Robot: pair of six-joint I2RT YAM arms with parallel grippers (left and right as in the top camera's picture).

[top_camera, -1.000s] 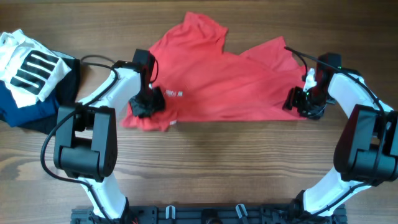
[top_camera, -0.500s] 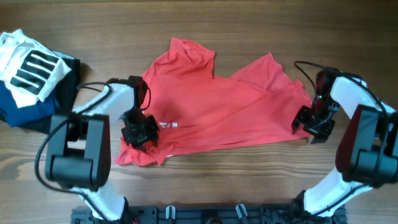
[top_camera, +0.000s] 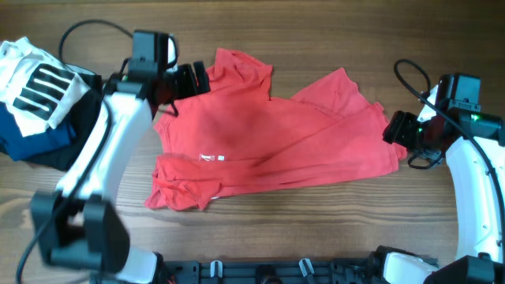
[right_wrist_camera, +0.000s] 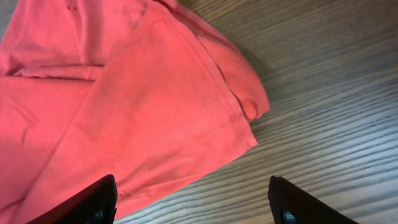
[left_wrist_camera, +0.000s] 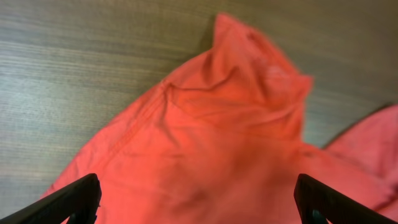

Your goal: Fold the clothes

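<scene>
a large red short-sleeved soft-fabric t-shirt [top_camera: 276, 134] is lying loosely spread across the middle of the brown wood-grain table [top_camera: 316, 237], wrinkled rather than flat. one sleeve [top_camera: 241, 67] is poking toward the far side and the near-left corner [top_camera: 177, 193] is bunching into folds. small white lettering [top_camera: 209, 158] is showing on the left part of the fabric. the left gripper [top_camera: 192, 79] is hovering at the far-left edge of the shirt, just beside that far sleeve. in the left wrist view its jaws are standing wide apart at the two lower corners, holding nothing, with the red cloth lying below them. the right gripper [top_camera: 397, 128] is hanging at the right edge of the shirt, near the right-hand hem. in the right wrist view its jaws are also standing apart and gripping nothing, while a hemmed corner [right_wrist_camera: 249, 118] of the shirt is resting on the bare wood beneath them. neither gripper is brushing the fabric. at the far-left end of the table, apart from the shirt, a white garment with black stripes [top_camera: 35, 83] is sitting on top of a folded navy garment [top_camera: 31, 138]. a black garment [top_camera: 55, 158] is showing at the near edge of that pile, and the left arm is reaching across beside it.
</scene>
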